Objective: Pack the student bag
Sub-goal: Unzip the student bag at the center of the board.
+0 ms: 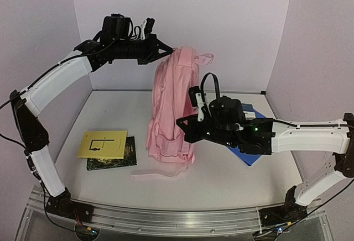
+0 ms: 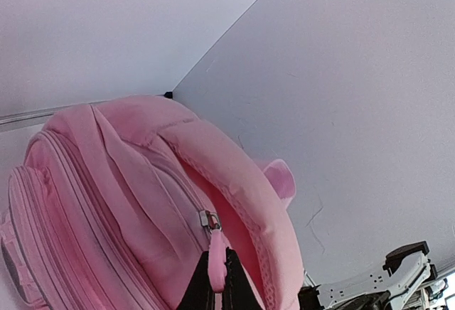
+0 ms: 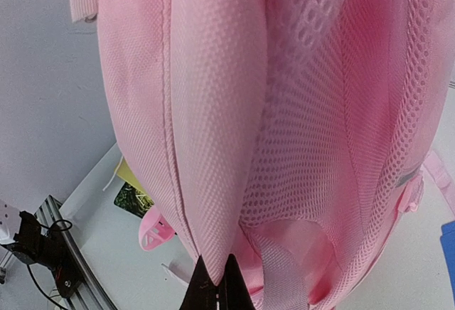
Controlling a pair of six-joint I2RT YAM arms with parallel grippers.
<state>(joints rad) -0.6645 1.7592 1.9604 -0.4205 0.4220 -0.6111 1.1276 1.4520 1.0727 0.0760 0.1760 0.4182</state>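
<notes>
The yellow booklet (image 1: 103, 143) covered much of a dark green book (image 1: 120, 160), and its cover print was too small to read. The right arm (image 1: 310, 135) hid most of a flat blue item (image 1: 249, 158). The student bag (image 3: 213, 111) ran past the right wrist view's edges.

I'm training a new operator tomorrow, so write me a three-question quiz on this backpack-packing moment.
1. True or false: the large light-pink fabric backpack lies flat on the white table.
2. What does the left claw pinch? A) a shoulder strap B) the pink zip pull C) a water bottle
3. Fill in: the thin yellow paperback book lies on top of a ___.
Key: 1. False, it stands upright. 2. B. 3. dark green book.
</notes>
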